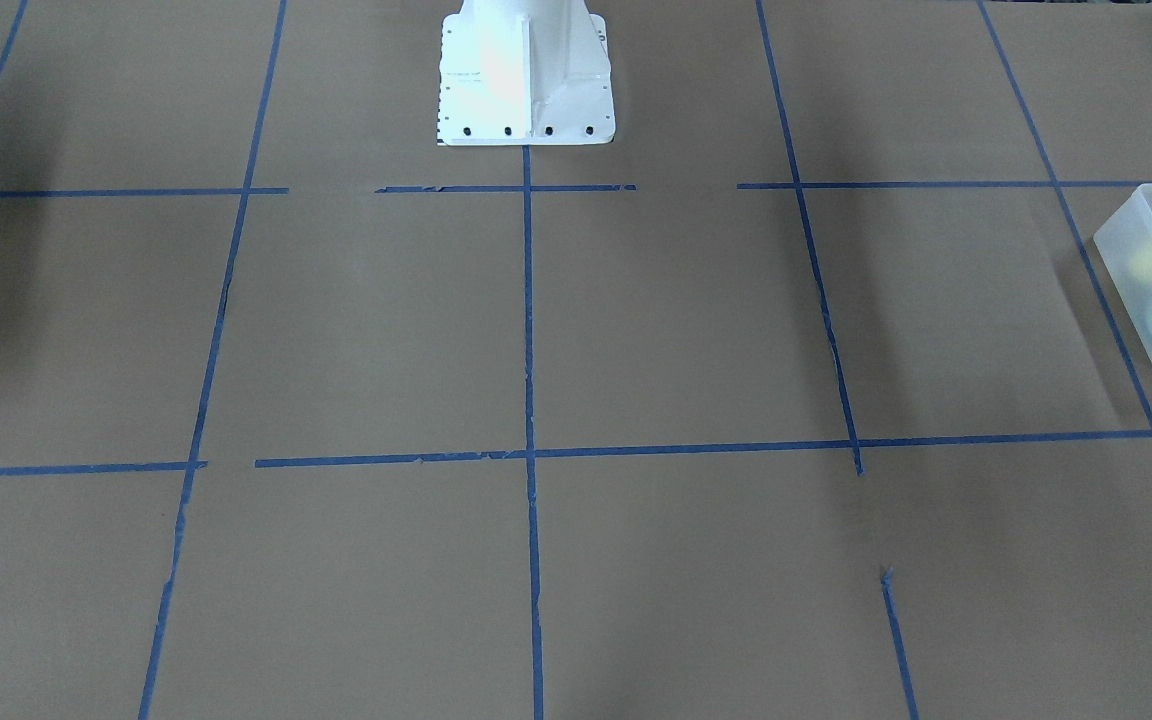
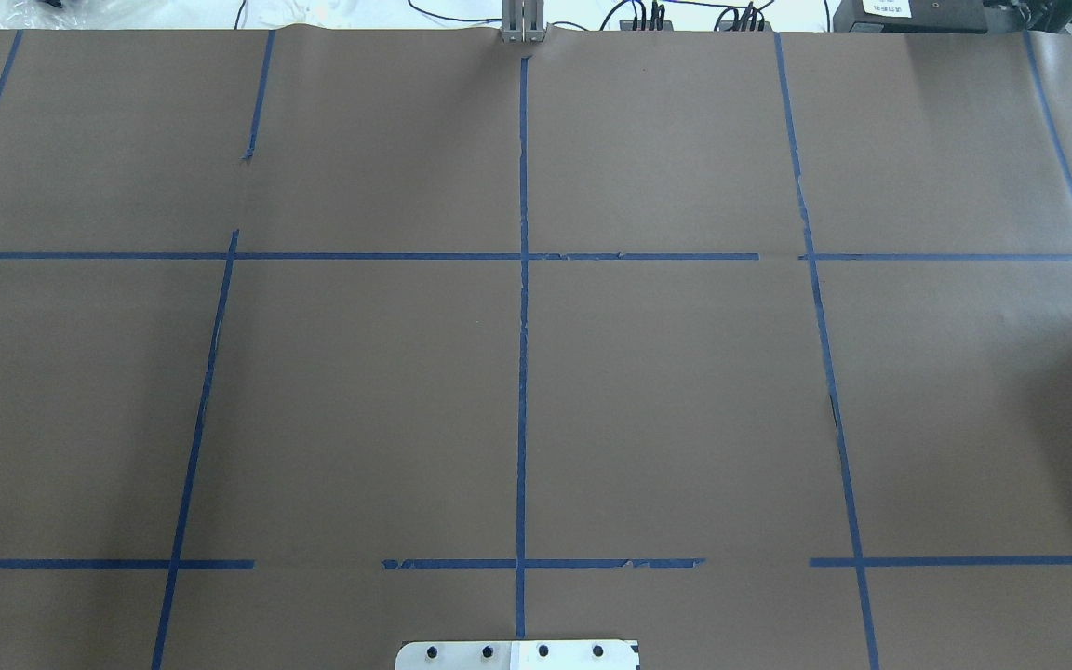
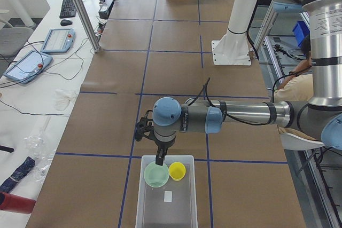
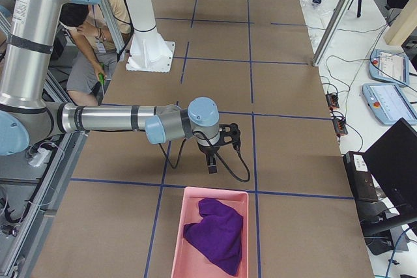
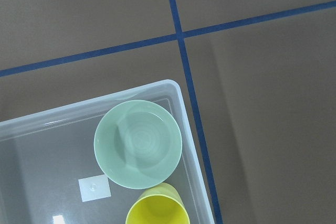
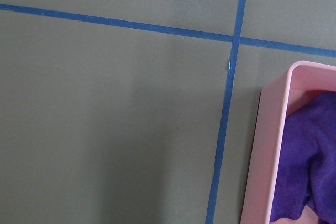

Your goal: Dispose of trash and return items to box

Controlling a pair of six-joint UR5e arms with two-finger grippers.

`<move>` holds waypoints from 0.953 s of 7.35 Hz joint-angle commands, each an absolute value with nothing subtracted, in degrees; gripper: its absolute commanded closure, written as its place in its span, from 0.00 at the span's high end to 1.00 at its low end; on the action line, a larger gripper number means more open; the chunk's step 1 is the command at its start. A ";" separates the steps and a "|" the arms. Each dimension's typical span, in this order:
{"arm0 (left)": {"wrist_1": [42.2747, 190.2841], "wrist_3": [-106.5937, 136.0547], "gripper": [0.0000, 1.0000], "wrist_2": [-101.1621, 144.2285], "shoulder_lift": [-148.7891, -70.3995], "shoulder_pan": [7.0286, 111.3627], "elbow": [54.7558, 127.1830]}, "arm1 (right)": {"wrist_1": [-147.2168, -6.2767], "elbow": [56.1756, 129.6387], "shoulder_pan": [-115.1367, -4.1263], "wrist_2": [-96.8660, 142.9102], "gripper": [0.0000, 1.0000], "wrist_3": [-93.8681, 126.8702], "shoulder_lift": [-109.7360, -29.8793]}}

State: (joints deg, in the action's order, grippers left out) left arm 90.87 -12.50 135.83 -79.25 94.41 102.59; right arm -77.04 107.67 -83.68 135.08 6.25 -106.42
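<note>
Translucent frosted bin (image 3: pixel 176 212): on the table (image 2: pixel 359 400), at the end on the robot's left.
Mint-green bowl (image 5: pixel 138 144): upright inside the bin, in a corner.
Yellow cup (image 5: pixel 157 209): upright inside the bin, just beside the bowl, possibly touching it.
Left end effector (image 3: pixel 160 159): above the bin's rim, by the bowl; cannot tell whether its fingers are parted.
Right end effector (image 4: pixel 212 164): well apart from the bin, near a pink tray (image 4: pixel 177 252) holding a purple cloth (image 4: pixel 215 232); finger state also unclear.
</note>
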 commanded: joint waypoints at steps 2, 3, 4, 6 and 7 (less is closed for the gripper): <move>90.79 -12.48 1.00 135.88 -79.10 94.92 103.09 | -80.74 107.75 -83.67 135.53 1.00 6.24 -105.82; 90.79 -12.48 1.00 135.88 -79.10 94.92 103.01 | -83.82 108.28 -85.76 135.27 1.00 6.07 -106.08; 90.79 -12.48 1.00 135.88 -79.10 94.92 102.66 | -83.93 107.93 -86.22 134.13 1.00 5.98 -106.61; 90.70 -12.48 1.00 135.88 -79.10 94.92 102.66 | -83.85 107.14 -86.05 131.59 1.00 6.06 -106.61; 90.70 -12.48 1.00 135.88 -79.10 94.92 102.83 | -83.50 106.88 -86.04 131.66 1.00 6.06 -106.52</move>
State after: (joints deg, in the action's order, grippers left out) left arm 90.74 -12.48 135.88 -79.10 94.92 102.72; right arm -83.74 107.34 -86.02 132.30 6.01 -106.60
